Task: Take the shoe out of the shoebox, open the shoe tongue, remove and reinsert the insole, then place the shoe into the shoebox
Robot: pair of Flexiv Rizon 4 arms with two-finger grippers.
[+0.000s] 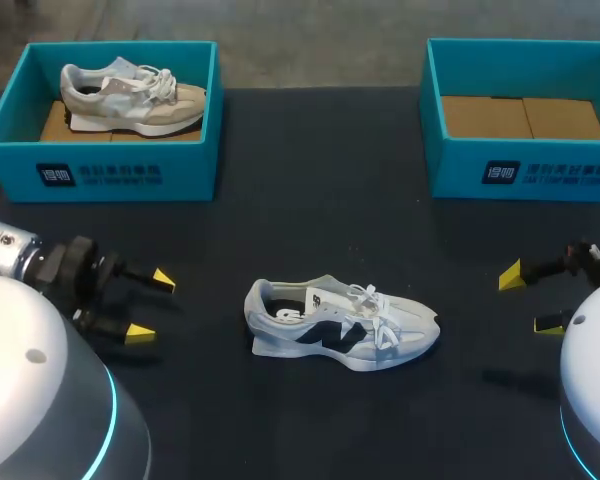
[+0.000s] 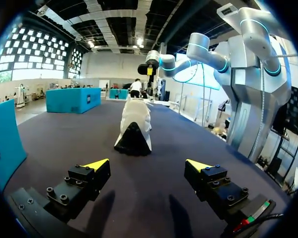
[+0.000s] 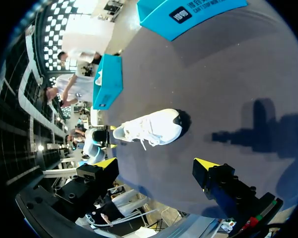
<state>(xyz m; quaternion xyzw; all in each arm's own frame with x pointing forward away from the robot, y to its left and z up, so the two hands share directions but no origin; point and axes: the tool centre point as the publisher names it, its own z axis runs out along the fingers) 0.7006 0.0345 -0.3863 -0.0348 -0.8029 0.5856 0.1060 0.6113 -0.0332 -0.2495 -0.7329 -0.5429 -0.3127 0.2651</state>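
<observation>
Dark cloth-covered bench [image 1: 310, 200] carries a teal cardboard shoebox [image 1: 100, 170] at 10 o'clock, holding a beige-and-white sneaker [image 1: 130, 95], and a second teal shoebox [image 1: 525, 170] at 2 o'clock, its brown cardboard floor showing. White-and-navy lace-up sneaker [image 1: 340, 325] stands on its sole just below bench centre, outside both boxes, toe toward 3 o'clock. Left gripper [image 1: 152, 307] sits at the shoe's 9 o'clock and right gripper [image 1: 530, 299] at its 3 o'clock, each well apart from it, fingers spread wide, nothing held.

Shoes: two (white shoe [image 1: 340, 330] out, beige shoe [image 1: 130, 95] boxed)
Shoeboxes: two, the left shoebox [image 1: 20, 165] and the right shoebox [image 1: 460, 175]
Grippers: two, left gripper [image 1: 152, 306] and right gripper [image 1: 530, 300]
</observation>
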